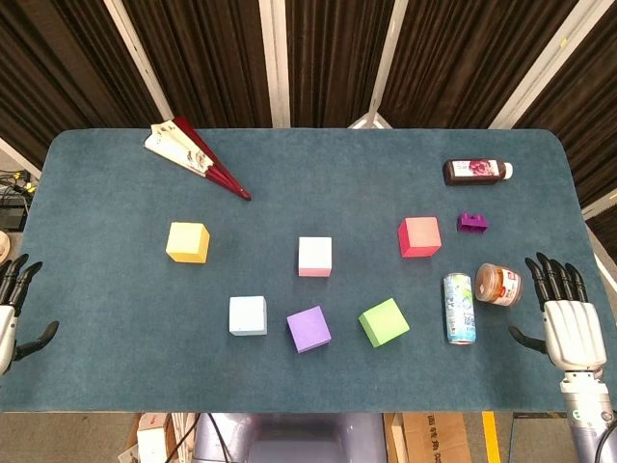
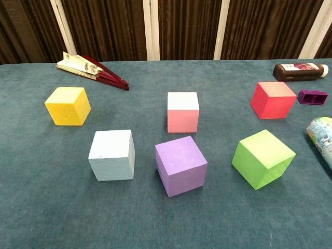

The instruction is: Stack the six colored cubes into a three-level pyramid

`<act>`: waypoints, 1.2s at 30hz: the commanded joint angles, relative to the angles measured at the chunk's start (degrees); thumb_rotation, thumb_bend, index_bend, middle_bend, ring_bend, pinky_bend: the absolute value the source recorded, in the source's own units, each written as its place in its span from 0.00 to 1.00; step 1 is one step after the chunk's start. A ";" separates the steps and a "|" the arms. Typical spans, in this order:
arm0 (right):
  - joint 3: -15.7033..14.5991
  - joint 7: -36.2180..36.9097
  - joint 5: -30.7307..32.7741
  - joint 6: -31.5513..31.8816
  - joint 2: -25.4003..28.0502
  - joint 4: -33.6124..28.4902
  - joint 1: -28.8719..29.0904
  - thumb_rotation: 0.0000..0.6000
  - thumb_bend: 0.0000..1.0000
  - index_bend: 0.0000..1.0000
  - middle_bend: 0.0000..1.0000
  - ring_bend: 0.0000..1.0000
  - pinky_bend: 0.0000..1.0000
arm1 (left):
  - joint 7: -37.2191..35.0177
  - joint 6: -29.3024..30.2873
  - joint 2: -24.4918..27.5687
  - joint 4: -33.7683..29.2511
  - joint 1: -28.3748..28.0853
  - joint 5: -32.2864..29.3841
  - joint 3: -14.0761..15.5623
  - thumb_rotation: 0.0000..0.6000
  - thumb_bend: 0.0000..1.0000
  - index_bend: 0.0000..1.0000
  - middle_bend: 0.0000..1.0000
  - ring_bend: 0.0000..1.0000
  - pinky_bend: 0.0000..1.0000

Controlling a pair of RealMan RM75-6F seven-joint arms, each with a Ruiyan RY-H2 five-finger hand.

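Cubes lay scattered singly on the table point(image 1: 96, 367), none stacked: yellow cube point(image 1: 187, 242) far left, pink cube point(image 1: 314, 257) centre, red cube point(image 1: 419, 236) right, blue cube point(image 1: 248, 315), purple cube point(image 1: 308, 329), green cube point(image 1: 384, 322) near. Left hand point(image 1: 14, 313) and right hand point(image 1: 567, 313) rested at the edges, fingers spread, holding nothing; all stacking remained.

Six cubes point(image 1: 315, 256) lie apart, unstacked, on the table point(image 1: 96, 367).

Head view: I look steeply down from high above the near edge, taking in the whole table point(image 1: 96, 386).
Chest view: I sit low and close, facing across the tabletop toward the curtain point(image 2: 181, 26).
Shared: the six cubes and the folded fan point(image 1: 198, 159).
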 commanded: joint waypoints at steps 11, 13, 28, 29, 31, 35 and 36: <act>-0.38 0.39 0.50 -1.38 -0.31 0.40 0.51 1.00 0.11 0.01 0.03 0.01 0.01 | 0.17 1.27 -0.04 -0.42 0.43 0.64 -0.04 1.00 0.32 0.10 0.01 0.00 0.03; -0.39 0.46 1.06 -1.43 -0.09 -0.45 0.27 1.00 0.11 0.02 0.03 0.01 0.00 | 0.21 1.20 -0.21 -0.18 0.34 0.70 -0.07 1.00 0.32 0.10 0.01 0.00 0.03; 0.40 7.26 1.73 -8.75 2.78 -3.02 4.06 1.00 0.11 0.08 0.05 0.01 0.00 | -0.66 3.45 -0.37 0.26 1.12 1.13 -0.58 1.00 0.32 0.10 0.01 0.00 0.03; 1.14 7.05 2.51 -10.55 3.68 -3.63 5.29 1.00 0.11 0.09 0.05 0.01 0.00 | -0.49 3.49 -0.56 0.38 1.11 1.07 -0.65 1.00 0.32 0.10 0.01 0.00 0.03; 2.52 6.01 4.36 -13.97 5.37 -4.97 7.54 1.00 0.11 0.09 0.06 0.01 0.00 | -0.25 3.24 -0.71 0.37 1.03 1.08 -0.56 1.00 0.32 0.10 0.01 0.00 0.03; 5.62 2.40 10.15 -22.44 8.86 -8.25 13.06 1.00 0.11 0.10 0.06 0.01 0.00 | 0.64 3.13 -1.05 0.46 0.81 1.59 -0.45 1.00 0.32 0.10 0.01 0.00 0.03; 6.44 1.44 11.91 -24.55 9.52 -9.05 14.57 1.00 0.11 0.10 0.06 0.01 0.00 | 0.76 3.31 -1.18 0.53 0.79 1.85 -0.46 1.00 0.32 0.10 0.01 0.00 0.03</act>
